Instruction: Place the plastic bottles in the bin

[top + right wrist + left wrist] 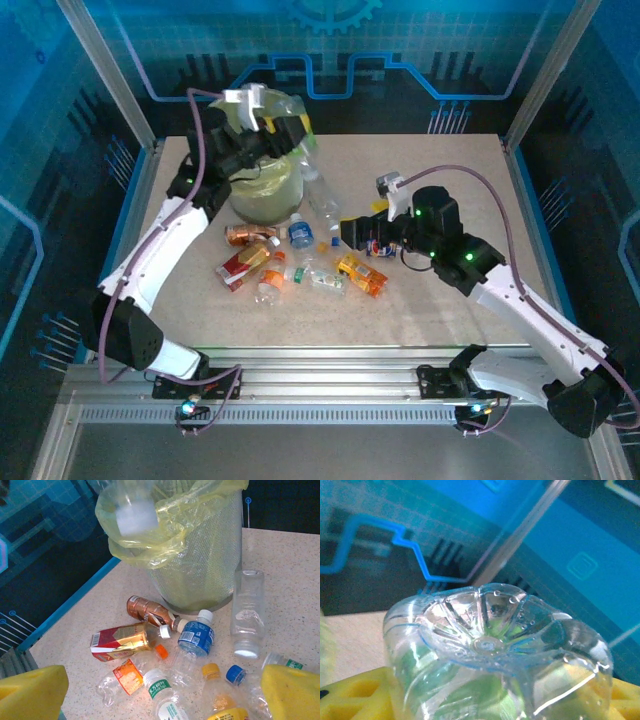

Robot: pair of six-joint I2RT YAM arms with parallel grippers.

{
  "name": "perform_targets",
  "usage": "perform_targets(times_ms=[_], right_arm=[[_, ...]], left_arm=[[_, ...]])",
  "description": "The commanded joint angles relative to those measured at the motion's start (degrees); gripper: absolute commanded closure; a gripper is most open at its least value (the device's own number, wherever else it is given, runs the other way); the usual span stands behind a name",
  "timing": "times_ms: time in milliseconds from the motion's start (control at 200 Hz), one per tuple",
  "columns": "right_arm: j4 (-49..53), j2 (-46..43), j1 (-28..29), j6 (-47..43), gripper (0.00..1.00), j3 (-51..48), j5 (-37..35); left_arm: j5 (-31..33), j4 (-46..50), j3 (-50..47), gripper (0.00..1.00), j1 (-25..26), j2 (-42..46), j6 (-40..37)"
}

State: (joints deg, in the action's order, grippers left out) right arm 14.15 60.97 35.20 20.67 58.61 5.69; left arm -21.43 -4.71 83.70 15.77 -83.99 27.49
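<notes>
Claws: left claw [283,128] clamps clear fluted bottle [492,645] over bin [200,565]; right claw [162,692] gapes.

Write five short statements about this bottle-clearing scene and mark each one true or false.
1. The left gripper holds a clear bottle above the bin. True.
2. The right gripper is shut on a bottle. False: its fingers stand wide apart, over bottles lying on the table.
3. The bin lies tipped on its side. False: it stands upright, its yellow-green bag folded over the rim.
4. An unlabelled clear bottle lies on the table beside the bin. True.
5. Every bottle is already in the bin. False: several are on the table, among them a blue-labelled bottle and a red-labelled bottle.
</notes>
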Motion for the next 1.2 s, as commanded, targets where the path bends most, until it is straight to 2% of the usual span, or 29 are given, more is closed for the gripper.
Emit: perform_targets(times_ms=[0,255,450,785,1196], right_arm=[[1.1,-0.46,0.83,-0.63,0.0,0.84,-1.65],[1.38,1.07,0.83,-0.06,0.0,1.37,-2.04],[2.27,2.21,0.83,0.22,0.0,2.04,-2.69],[3.41,2.66,0.83,0.43,0.0,2.04,-4.43],[5.27,3.01,0.83,0.85,0.0,2.3,-6.17]], left_arm=[[4.94,6.98,6.07,0.68,-3.09,0.31,-6.08],[8.95,16.7,14.83,0.67,-10.06,-5.0,-12.86],[11.54,26.05,22.66,0.68,-12.9,-11.69,-18.46],[15.94,38.81,33.02,0.67,-13.4,-23.38,-25.21],[19.3,44.3,36.27,0.65,-13.4,-32.77,-28.1]])
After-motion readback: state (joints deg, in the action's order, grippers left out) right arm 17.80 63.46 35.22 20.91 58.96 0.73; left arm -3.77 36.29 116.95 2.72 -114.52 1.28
